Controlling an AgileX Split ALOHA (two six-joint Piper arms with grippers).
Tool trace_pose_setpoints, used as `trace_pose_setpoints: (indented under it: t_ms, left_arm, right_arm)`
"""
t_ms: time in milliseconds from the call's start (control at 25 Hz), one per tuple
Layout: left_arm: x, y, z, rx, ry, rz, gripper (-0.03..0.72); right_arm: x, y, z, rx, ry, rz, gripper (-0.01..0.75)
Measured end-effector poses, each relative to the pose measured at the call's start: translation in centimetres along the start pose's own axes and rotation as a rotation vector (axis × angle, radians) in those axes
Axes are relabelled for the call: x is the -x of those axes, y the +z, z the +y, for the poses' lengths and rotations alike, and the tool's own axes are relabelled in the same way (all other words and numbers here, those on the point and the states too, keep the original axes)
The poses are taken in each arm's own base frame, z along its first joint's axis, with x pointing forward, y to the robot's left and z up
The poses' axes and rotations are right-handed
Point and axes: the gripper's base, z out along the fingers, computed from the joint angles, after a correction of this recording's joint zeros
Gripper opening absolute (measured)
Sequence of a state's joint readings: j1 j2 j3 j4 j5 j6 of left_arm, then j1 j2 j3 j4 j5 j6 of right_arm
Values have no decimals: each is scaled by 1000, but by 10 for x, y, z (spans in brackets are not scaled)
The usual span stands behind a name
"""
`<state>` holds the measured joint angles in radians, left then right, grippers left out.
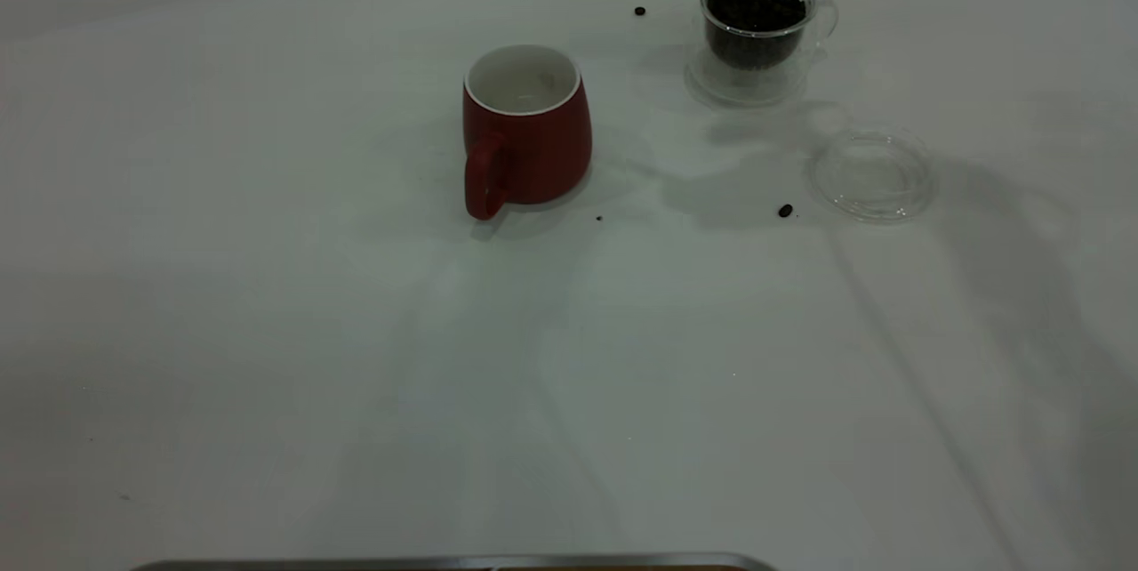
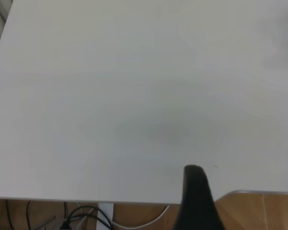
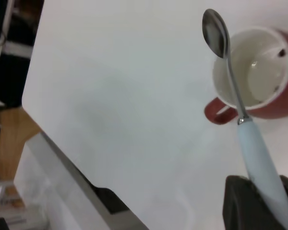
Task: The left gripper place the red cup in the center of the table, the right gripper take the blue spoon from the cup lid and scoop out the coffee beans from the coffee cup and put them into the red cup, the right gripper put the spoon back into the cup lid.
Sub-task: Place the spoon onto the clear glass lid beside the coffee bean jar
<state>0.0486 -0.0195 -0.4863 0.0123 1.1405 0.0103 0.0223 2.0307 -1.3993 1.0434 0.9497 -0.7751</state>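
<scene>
Spoon (image 3: pixel 240 110) is hanging over the red cup (image 1: pixel 526 131), pinched by its pale handle in the right gripper (image 3: pixel 261 201) jaws.

Cup is sitting mid-desk (image 1: pixel 356 357), handle toward the camera, seemingly a bean or two inside; the coffee cup (image 1: pixel 756 24) of coffee beans (image 1: pixel 754 4) and empty cup lid (image 1: pixel 873 173) are standing off to its right. Judging by this, keeping the bowl level and centred over a rim before tipping should avoid more strays. Left gripper (image 2: pixel 194 201) is idling at the desk edge; cannot tell its jaws.

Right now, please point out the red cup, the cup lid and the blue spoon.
red cup (image 1: pixel 533 148), exterior view, on its outer wall.
cup lid (image 1: pixel 873 175), exterior view, on its centre.
blue spoon (image 3: pixel 257 153), right wrist view, on its pale handle.
</scene>
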Motion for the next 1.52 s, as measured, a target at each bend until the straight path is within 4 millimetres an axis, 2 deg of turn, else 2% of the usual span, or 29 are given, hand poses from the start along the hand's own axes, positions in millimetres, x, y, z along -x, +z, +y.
trace_pose_setpoints:
  t_ms: [80,200,320,400,480,600,880,1040,1160,1520]
  left_arm:
    - [0,0,0,0,0,0,593]
    - [0,0,0,0,0,0,593]
    - [0,0,0,0,0,0,593]
    - [0,0,0,0,0,0,593]
    - [0,0,0,0,0,0,593]
    - [0,0,0,0,0,0,593]
    - [0,0,0,0,0,0,593]
    - [0,0,0,0,0,0,593]
    - [0,0,0,0,0,0,593]
    - [0,0,0,0,0,0,593]
  right_arm:
    - [-10,-21,-3,-16,37,-20,107]
    - [-37,-52,-17,-56,118,-48,107]
    - [-72,-77,-42,-108,247,-104,107]
    - [-94,-81,-59,-116,330,-135,107]
    - [-108,-80,-70,-102,387,-167,107]
    - [-114,-75,-83,-57,507,-236,107]
    - [-139,-44,-116,-19,718,-227,107]
    - [-150,-36,-138,-20,828,-262,107]
    - [-157,-31,-150,-21,881,-274,107]
    - [-176,-9,-171,-24,956,-266,107]
